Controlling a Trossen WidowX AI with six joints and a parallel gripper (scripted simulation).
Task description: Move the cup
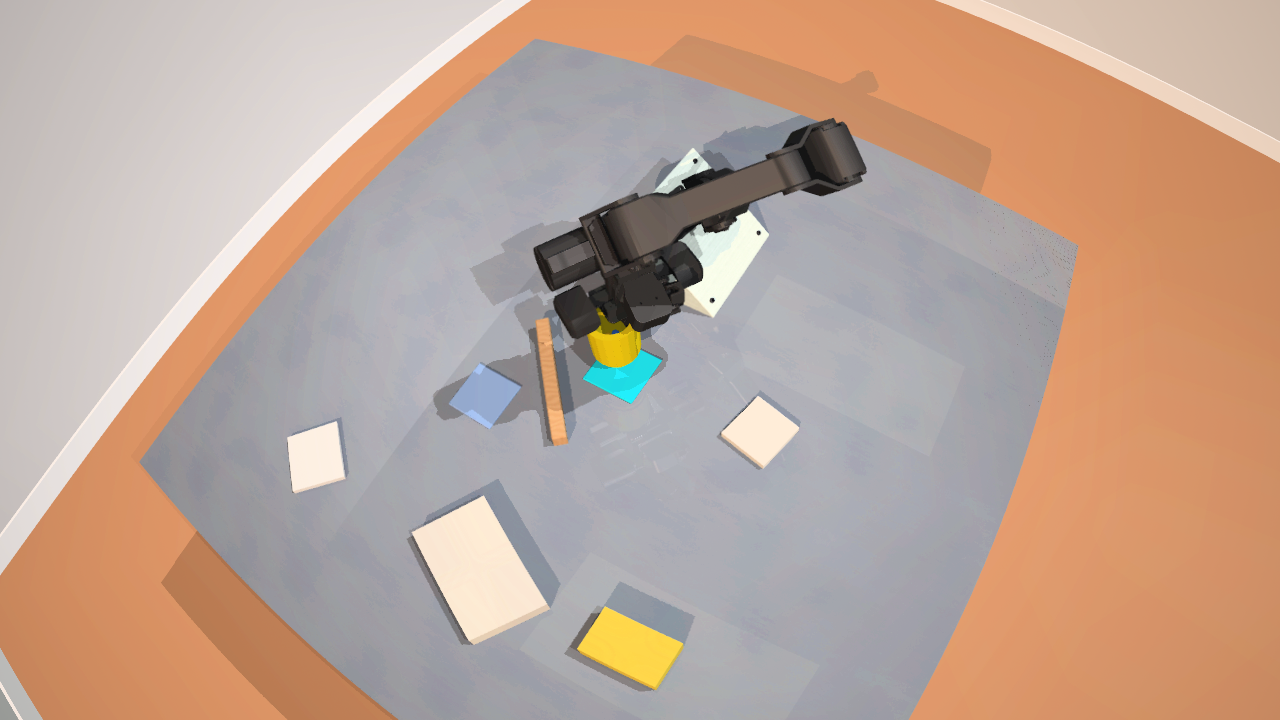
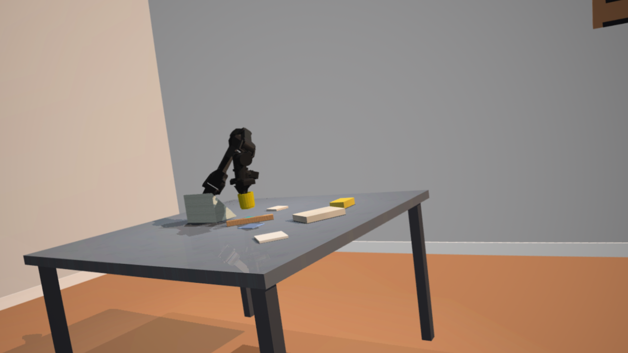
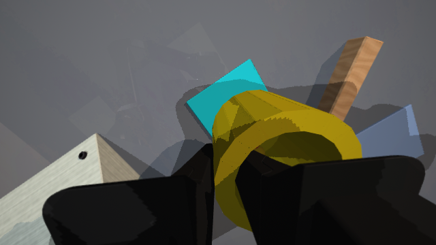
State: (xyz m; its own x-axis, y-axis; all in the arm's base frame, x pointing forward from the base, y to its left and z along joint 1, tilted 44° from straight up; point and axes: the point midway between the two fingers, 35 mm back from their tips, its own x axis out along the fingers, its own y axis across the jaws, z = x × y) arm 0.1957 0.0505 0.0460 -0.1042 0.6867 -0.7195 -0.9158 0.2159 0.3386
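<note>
Jaws of the gripper (image 1: 612,315) (image 2: 244,191) (image 3: 226,161) are closed on the wall of the yellow cup (image 1: 614,349) (image 2: 246,200) (image 3: 289,117), one finger inside it. The cup hangs above the table (image 1: 859,537) (image 2: 206,254) (image 3: 102,51), partly over the cyan pad (image 1: 631,383) (image 2: 248,216) (image 3: 221,99) in the top view. Between this flat pad and the blue pad (image 1: 484,394) (image 2: 251,226) (image 3: 392,133) lies a grained wooden bar (image 1: 551,385) (image 2: 250,220) (image 3: 354,75). Inside the round cup, a small blue part is visible from the top; the marbles I cannot count.

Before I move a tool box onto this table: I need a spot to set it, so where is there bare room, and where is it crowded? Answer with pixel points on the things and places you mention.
In the top view, there is bare tabletop between the yellow block (image 1: 630,646) (image 2: 342,202) and the small pale block on its right (image 1: 759,430). Crowded: around the cup (image 1: 614,345) (image 2: 247,200) (image 3: 289,116).
</note>
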